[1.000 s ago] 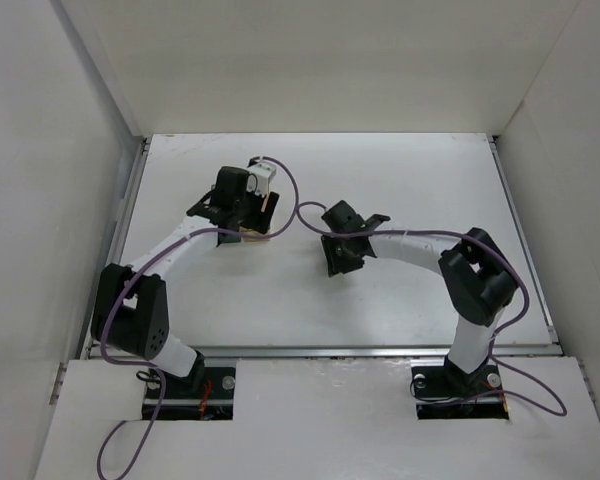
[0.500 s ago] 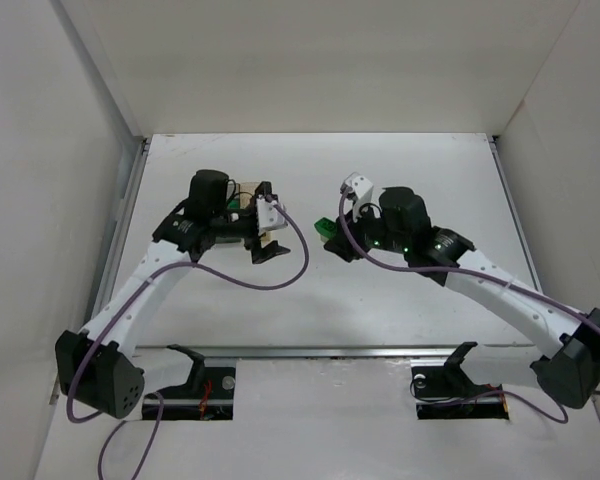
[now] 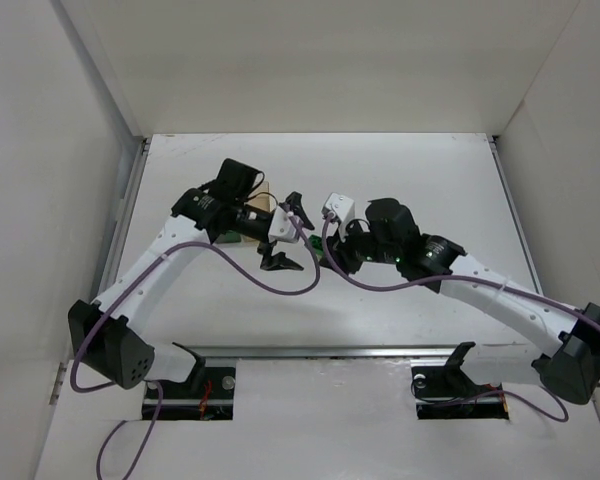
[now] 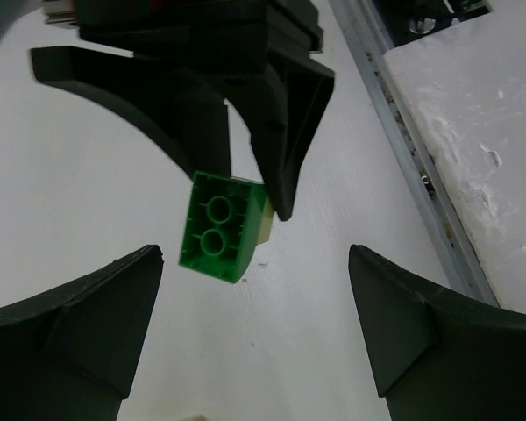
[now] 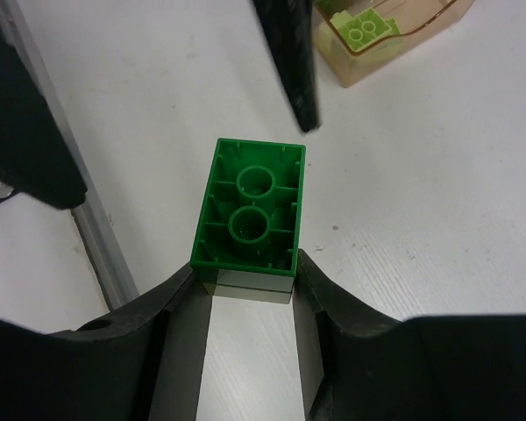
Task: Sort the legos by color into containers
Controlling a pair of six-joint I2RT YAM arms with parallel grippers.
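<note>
Seen from above, two robot arms rise from the near edge of a white desk point(image 3: 400, 180) and lean toward each other, meeting just left of the desk's middle.

The right claw point(image 5: 250, 267) is closed on the lower end of a small green brick point(image 5: 250, 206), one finger pressed to each long side. The brick's hollow underside, with two round tubes, faces the right wrist camera. A pale piece point(image 5: 245, 286) is joined flat against the brick's far face and sits between the fingers. In the left wrist view the brick hangs from the right claw at a slight tilt, clear of the desk surface.

The left claw point(image 4: 254, 263) is spread wide and holds nothing. Its two dark fingers stand well apart, one on each side of the green brick without touching it, so the claws face each other tip to tip.

Farther back, just beyond the left claw, an amber see-through container point(image 5: 412, 39) rests on the desk. A yellow-green brick point(image 5: 368, 31) lies inside it, hollow underside up. From above, the left arm hides most of this container.
</note>
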